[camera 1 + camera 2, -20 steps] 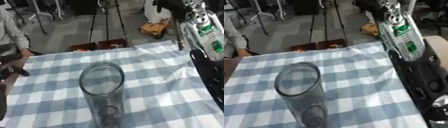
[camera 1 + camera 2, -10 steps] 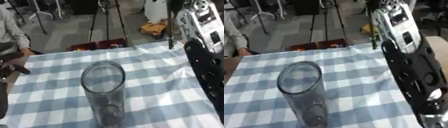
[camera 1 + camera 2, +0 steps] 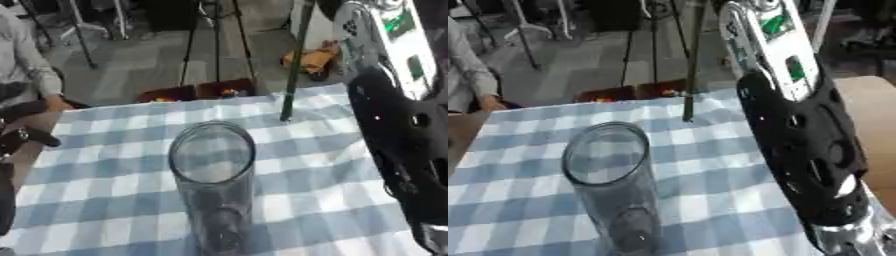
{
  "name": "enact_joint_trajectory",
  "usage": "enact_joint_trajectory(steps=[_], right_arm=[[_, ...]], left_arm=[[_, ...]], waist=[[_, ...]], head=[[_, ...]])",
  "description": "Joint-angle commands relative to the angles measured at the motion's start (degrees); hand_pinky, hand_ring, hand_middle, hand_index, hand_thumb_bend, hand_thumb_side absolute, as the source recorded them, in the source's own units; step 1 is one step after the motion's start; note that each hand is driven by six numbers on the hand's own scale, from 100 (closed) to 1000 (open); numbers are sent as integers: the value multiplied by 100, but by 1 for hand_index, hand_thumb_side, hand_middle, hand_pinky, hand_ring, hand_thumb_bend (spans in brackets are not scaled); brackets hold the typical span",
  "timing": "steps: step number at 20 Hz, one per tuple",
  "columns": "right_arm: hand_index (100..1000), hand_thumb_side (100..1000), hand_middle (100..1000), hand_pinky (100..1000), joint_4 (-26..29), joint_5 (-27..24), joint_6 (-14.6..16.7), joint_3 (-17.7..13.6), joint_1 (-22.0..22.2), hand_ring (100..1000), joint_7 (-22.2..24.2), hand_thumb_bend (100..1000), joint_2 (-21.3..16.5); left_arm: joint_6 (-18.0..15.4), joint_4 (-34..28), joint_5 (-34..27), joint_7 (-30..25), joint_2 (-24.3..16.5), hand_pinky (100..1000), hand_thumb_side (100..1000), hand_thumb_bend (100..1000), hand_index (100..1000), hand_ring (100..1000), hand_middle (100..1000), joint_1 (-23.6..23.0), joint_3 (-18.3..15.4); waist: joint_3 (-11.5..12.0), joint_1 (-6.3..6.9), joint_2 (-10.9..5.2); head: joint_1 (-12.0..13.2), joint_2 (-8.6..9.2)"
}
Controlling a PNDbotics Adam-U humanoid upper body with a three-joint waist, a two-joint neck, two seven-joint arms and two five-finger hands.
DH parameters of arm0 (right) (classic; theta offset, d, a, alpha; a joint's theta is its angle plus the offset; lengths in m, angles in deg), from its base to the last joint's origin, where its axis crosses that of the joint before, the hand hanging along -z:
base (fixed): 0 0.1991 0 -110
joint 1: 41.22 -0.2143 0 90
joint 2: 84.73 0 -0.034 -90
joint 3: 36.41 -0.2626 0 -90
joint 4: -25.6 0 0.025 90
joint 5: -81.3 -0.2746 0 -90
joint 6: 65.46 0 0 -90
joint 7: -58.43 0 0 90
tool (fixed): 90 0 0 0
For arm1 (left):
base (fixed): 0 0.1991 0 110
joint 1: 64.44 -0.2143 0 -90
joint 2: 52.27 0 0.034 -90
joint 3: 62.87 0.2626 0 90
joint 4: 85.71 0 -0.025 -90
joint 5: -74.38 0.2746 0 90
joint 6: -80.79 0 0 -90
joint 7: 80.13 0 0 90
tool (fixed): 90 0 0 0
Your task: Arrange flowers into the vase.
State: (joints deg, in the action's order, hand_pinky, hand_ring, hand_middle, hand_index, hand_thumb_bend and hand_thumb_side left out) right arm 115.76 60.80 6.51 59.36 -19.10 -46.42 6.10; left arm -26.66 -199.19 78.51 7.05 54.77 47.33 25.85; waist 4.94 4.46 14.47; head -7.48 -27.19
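Right arm (image 3: 798,150) carries a stem (image 3: 293,70) toward the empty vase (image 3: 213,170); its hand's grip is hidden. Next: lower it in.

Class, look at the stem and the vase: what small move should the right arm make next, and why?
Probably swing the stem leftward until its lower end sits over the vase mouth. The stem hangs upright, its tip above the cloth behind and right of the vase, which stands empty.
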Motion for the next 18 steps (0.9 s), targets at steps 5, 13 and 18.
enact_joint_trajectory(steps=[5, 13, 18], right_arm=[[100, 209, 100, 207, 241, -184, 281, 48, -148, 329, 112, 100, 66], [100, 209, 100, 212, 164, -110, 380, 112, -191, 333, 327, 100, 13], [100, 210, 100, 210, 142, -242, 267, 103, -312, 329, 206, 100, 132]], left_arm=[[3, -111, -7, -30, -41, 480, 1000, 100, 860, 736, 779, 69, 29], [16, -111, -4, -54, -45, 479, 1000, 100, 860, 732, 779, 65, 31], [21, -111, -10, -68, -44, 479, 1000, 100, 860, 732, 779, 71, 41]], waist=[[27, -25, -107], [21, -43, -95], [54, -52, -111]], head=[[-22, 46], [-4, 58], [-19, 63]])
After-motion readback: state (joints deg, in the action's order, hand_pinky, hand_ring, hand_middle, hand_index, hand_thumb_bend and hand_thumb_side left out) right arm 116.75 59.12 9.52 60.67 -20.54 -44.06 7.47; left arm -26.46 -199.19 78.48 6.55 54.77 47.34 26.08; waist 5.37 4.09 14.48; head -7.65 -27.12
